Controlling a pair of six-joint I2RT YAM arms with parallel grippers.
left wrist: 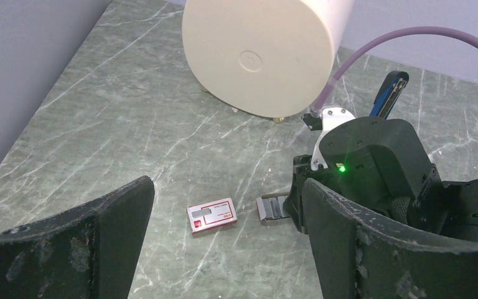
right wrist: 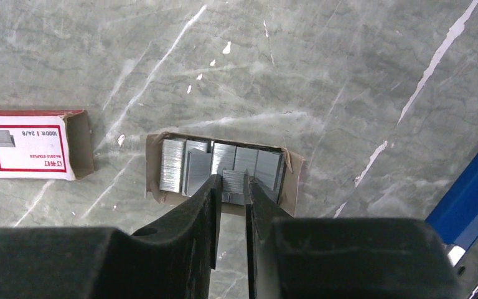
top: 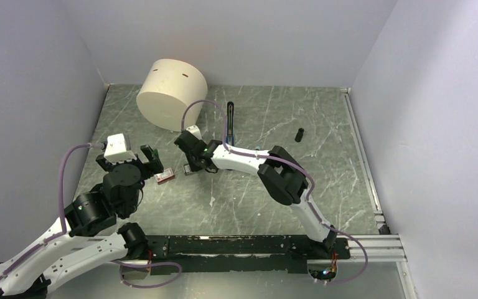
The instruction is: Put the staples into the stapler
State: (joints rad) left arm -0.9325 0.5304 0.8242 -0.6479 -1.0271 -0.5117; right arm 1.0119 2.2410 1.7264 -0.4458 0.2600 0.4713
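Pinching across the narrow width of one strip, the right gripper (right wrist: 232,187) stands over the staples (right wrist: 187,165), its jaws drawn almost together with the strip filling the gap between them. The staples lie in their open cardboard tray (right wrist: 292,180) on the table (right wrist: 323,75), several strips side by side. The strip in the jaws sits at the tray's near edge, its long axis apparently running in line with the fingers.

The red-and-white box (right wrist: 28,146) lies just beside the tray, on the side toward the left gripper (left wrist: 227,187). That gripper hangs wide open, holds nothing, and faces the box from near by.

The stapler (top: 230,118) lies on the other side, farther from the arm bases. From above, its long axis points away from the bases. In the right wrist view it shows only as a blue slanted edge at the right border. Whether its top is lifted I cannot tell.

The right arm is nearer to both staples and stapler, so I judge the carry is its job. The strip will likely need turning to match the stapler's axis.
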